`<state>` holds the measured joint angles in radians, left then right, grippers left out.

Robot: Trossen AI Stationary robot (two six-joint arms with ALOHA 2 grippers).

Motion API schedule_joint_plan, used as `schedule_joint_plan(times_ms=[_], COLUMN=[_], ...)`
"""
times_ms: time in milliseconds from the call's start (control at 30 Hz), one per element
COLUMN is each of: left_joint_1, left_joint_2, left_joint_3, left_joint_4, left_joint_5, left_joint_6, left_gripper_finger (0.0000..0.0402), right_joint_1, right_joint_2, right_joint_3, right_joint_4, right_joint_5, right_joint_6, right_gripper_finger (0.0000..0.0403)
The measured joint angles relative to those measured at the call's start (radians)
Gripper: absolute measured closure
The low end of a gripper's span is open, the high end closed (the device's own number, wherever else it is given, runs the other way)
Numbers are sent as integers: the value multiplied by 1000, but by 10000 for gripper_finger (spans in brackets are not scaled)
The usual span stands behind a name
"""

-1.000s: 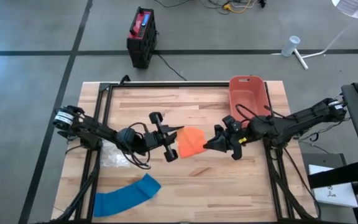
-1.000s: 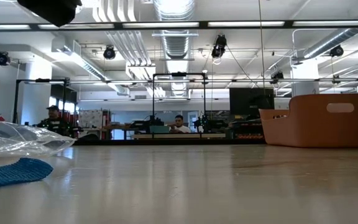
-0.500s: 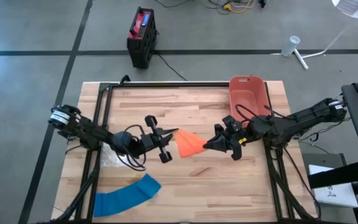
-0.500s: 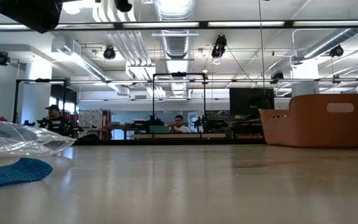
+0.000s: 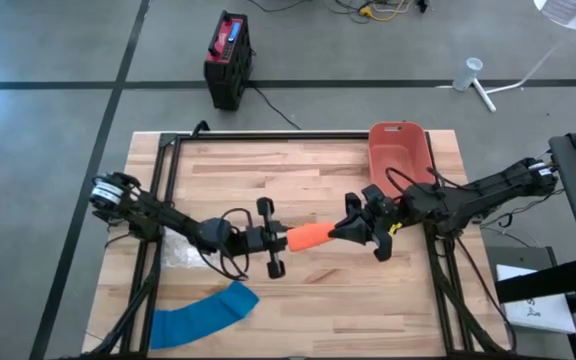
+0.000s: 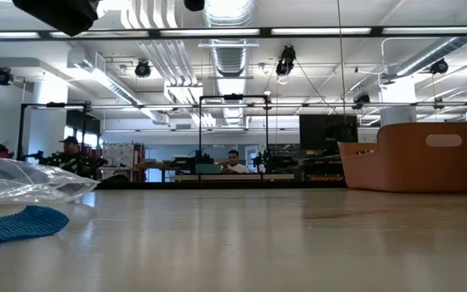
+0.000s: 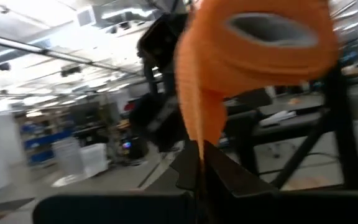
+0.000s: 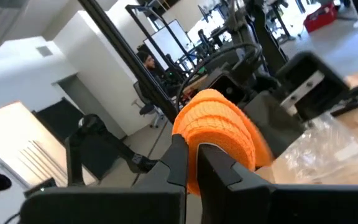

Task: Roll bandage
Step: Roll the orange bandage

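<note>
Above the middle of the wooden worktop (image 5: pixel 298 170), the orange woven bandage (image 5: pixel 306 236) hangs stretched between the left tool (image 5: pixel 282 238) and right tool (image 5: pixel 336 232), each clamped tight on one end. It looks partly twisted into a narrow roll (loose folds remain), so rolling seems unfinished

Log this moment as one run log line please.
left gripper: shut on orange bandage | right gripper: shut on its other end | bandage: held above table, between grippers
</note>
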<state>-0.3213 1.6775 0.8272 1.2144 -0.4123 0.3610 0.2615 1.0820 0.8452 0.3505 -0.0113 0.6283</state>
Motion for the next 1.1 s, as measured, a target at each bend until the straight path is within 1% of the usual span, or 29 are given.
schedule_joint_plan(times_ms=[100,267,467,600,667,800,1033,1100], left_joint_1=[-13,-40,-47,-47,-47,-47,-49,-49], left_joint_2=[0,-6,-10,-10,-10,-10,-10,-14], left_joint_3=[0,0,0,-1,-1,-1,-1,-1], left_joint_4=[5,22,26,32,31,32,27,23], left_joint_5=[37,38,39,96,119,141,155,170], left_joint_6=[-13,-11,-11,-41,-65,-130,-289,-364], left_gripper_finger=[401,401,401,400,392,353,252,223], right_joint_1=[0,0,0,0,1,0,0,0], right_joint_2=[-2,-1,-1,-1,-1,-1,-1,-1], right_joint_3=[0,0,0,1,1,1,1,1], right_joint_4=[1,-8,-49,-53,-54,-53,-60,-62], right_joint_5=[0,0,7,7,5,7,14,14], right_joint_6=[-47,-73,-134,-166,-179,-184,-230,-241], right_gripper_finger=[394,394,394,394,394,394,394,394])
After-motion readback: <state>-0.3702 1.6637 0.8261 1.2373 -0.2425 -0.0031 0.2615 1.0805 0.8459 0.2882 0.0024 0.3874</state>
